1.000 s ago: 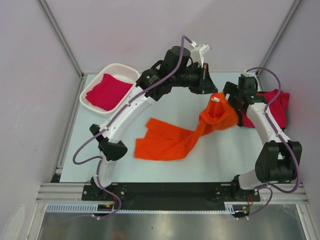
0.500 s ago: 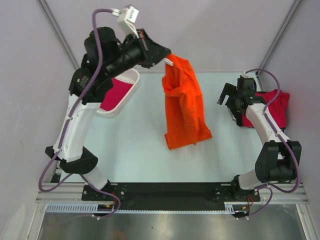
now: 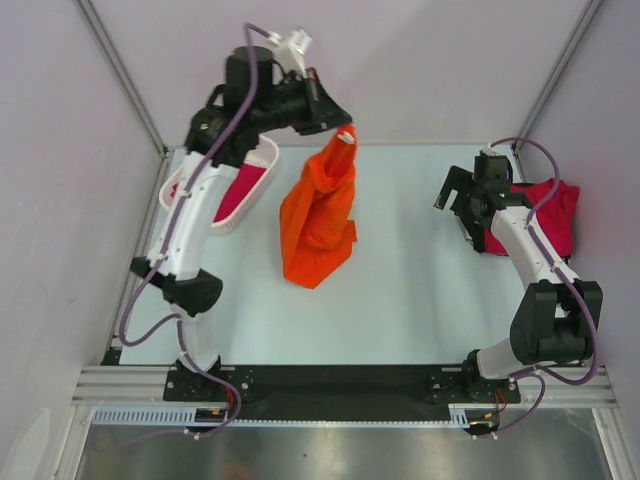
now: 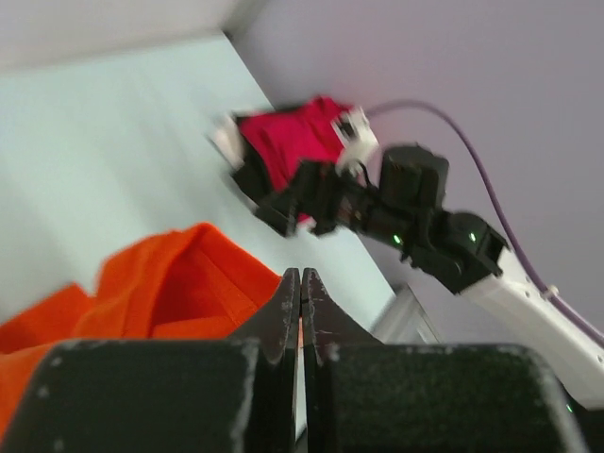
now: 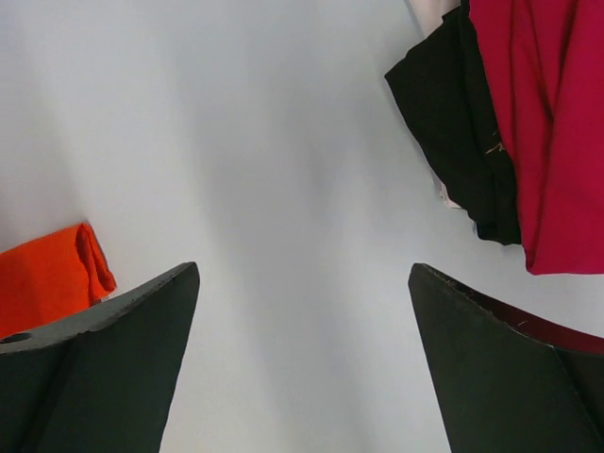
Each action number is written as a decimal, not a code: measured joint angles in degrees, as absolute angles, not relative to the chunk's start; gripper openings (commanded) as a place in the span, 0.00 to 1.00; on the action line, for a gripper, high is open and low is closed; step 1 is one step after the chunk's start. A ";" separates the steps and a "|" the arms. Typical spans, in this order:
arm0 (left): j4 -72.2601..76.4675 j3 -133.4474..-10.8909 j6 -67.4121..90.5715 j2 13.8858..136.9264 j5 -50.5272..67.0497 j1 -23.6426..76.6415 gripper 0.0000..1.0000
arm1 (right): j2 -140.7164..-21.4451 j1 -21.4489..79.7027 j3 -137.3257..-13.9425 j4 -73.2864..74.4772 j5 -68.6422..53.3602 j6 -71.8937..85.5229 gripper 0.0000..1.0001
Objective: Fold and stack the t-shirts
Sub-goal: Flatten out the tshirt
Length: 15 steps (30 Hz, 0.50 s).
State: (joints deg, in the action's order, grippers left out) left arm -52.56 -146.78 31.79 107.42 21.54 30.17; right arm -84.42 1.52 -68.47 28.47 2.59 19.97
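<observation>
My left gripper (image 3: pixel 345 128) is raised over the table's back middle and shut on the orange t-shirt (image 3: pixel 318 212), which hangs bunched from it with its lower end on the table. In the left wrist view the jaws (image 4: pixel 301 283) are pressed together with orange cloth (image 4: pixel 179 288) beside and between them. My right gripper (image 3: pixel 447 192) is open and empty at the right, next to a crimson t-shirt (image 3: pixel 545 212) lying at the table's right edge. Another crimson t-shirt (image 3: pixel 238 188) lies in the basket. The right wrist view shows the orange cloth (image 5: pixel 47 278) at far left and crimson cloth (image 5: pixel 547 123) at top right.
The white lattice basket (image 3: pixel 262 172) stands at the back left, partly hidden behind my left arm. Grey walls close in the table on three sides. A black part (image 5: pixel 462 151) lies beside the crimson shirt at the right.
My left arm swung the orange shirt from the right side up and across to the back middle, then lowered it so it bunches on the table. My right gripper stayed open at the right.
</observation>
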 measured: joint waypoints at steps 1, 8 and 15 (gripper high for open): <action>-52.10 -146.80 32.27 109.10 23.03 31.05 0.00 | -84.42 1.52 -68.47 28.47 2.61 19.97 1.00; -42.70 -146.67 39.09 118.56 38.96 41.30 0.00 | -84.42 1.48 -68.34 28.49 2.72 19.92 1.00; -21.80 -146.58 48.31 116.81 51.53 45.65 0.00 | -84.42 1.37 -68.18 28.49 2.72 19.92 1.00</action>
